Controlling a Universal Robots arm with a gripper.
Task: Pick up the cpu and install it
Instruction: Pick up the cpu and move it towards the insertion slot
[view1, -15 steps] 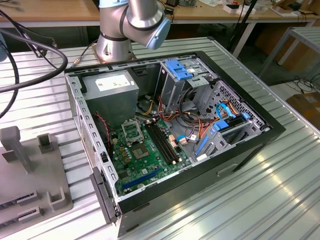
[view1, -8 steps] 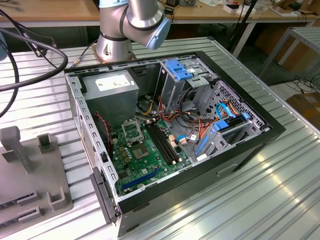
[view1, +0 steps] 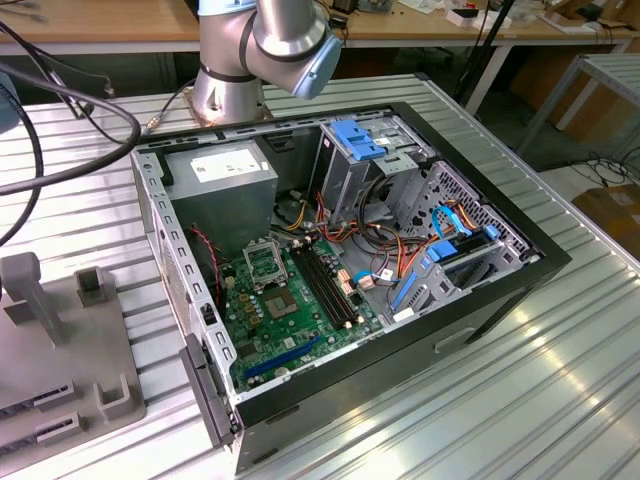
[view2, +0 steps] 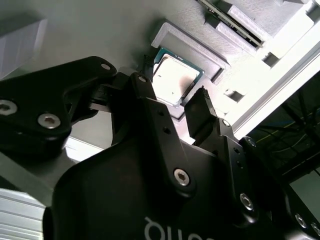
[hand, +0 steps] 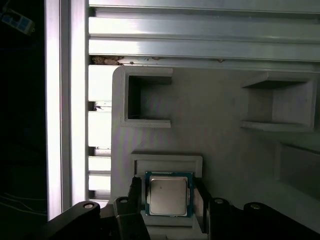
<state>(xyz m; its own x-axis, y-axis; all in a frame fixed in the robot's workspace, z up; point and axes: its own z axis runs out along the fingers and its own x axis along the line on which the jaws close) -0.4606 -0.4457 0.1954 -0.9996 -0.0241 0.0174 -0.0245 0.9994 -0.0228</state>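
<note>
Legible text: none is being found.

In the second wrist view, white lettering is showing on the black body of the gripper, behind the jaws. The picture's edge is cutting it off, so no whole word is coming through.

The cpu, lying between the jaws, is showing a bright lid in both wrist views, and glare is hiding any marking.

In the exterior view, a white label is sitting on the power supply; its print is proving too small to tell.

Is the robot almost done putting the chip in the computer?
Not yet. Done: nothing shows. In hand: the open end effector straddles the cpu, which lies in its grey holder. Left: lifting it and installing it; the socket on the motherboard looks empty.
</note>
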